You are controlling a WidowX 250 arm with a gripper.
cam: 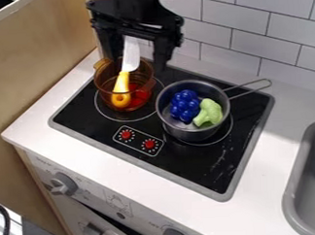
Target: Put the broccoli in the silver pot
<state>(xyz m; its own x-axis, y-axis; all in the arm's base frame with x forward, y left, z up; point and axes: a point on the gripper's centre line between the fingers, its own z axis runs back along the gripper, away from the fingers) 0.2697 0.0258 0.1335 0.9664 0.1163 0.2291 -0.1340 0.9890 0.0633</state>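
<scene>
Broccoli (209, 112) inside silver pot (190, 134), sitting on the right side of the interior, right next to blue toy grapes (185, 107). Pot upright on black stovetop (199, 170), long wire handle (253, 89) pointing off toward the tiled wall (245, 34). Hand (134, 63) above and behind the amber pot (105, 81), to the left of the silver pot in view, fingers wide apart, nothing clamped. Knife with yellow handle (121, 84) leaning up out of the amber pot, blade lined up with the gap between fingers; can't tell how near in depth. Something red (139, 96) in the amber pot too, too unclear to name. Step in hand, judging from this layout: open hand coming down toward the knife, so likely an approach to grasp it. Grasp still needed. Next move calls for lowering with fingers spread, clear of both pot rims, then closing on the knife. Main risk: snagging the knife blade or bumping the amber pot while coming down. Best to leave broccoli and grapes alone.
</scene>
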